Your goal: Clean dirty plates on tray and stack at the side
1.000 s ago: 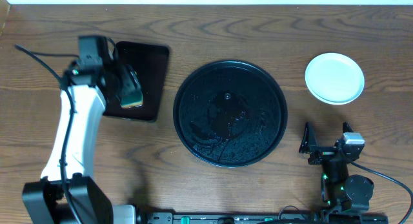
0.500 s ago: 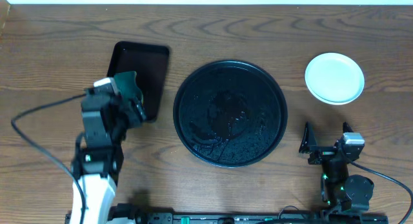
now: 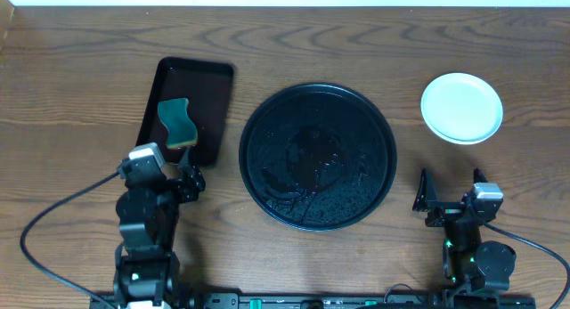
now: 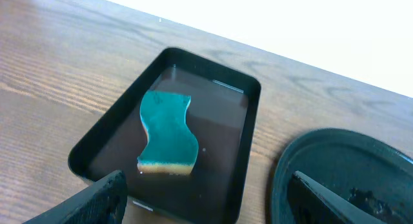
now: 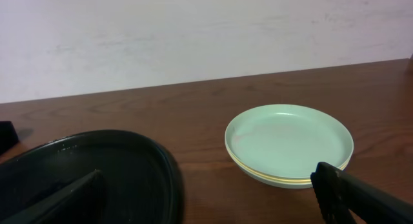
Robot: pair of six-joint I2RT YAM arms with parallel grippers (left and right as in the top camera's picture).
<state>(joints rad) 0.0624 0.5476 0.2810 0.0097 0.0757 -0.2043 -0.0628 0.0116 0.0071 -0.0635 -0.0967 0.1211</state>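
Observation:
The plates [image 3: 461,107] sit stacked on the wood to the right of the tray; a mint one is on top with a yellow rim under it [image 5: 289,143]. The round black tray [image 3: 317,122] holds no plate, only wet streaks. It shows at the right edge [image 4: 342,179] in the left wrist view and at the lower left [image 5: 84,172] in the right wrist view. My left gripper [image 3: 169,171] [image 4: 210,198] hangs open near the front left, empty. My right gripper [image 3: 450,189] [image 5: 206,204] is open and empty in front of the plates.
A teal sponge [image 3: 177,122] [image 4: 166,130] with a yellow underside lies in a small rectangular black tray [image 3: 214,86] [image 4: 219,108] left of the round tray. A pale wall runs along the table's far edge. Cables trail from both grippers.
My left arm has pulled back from over the rectangular tray toward the table's front edge. The sponge now lies uncovered in that tray. The right arm has not moved.

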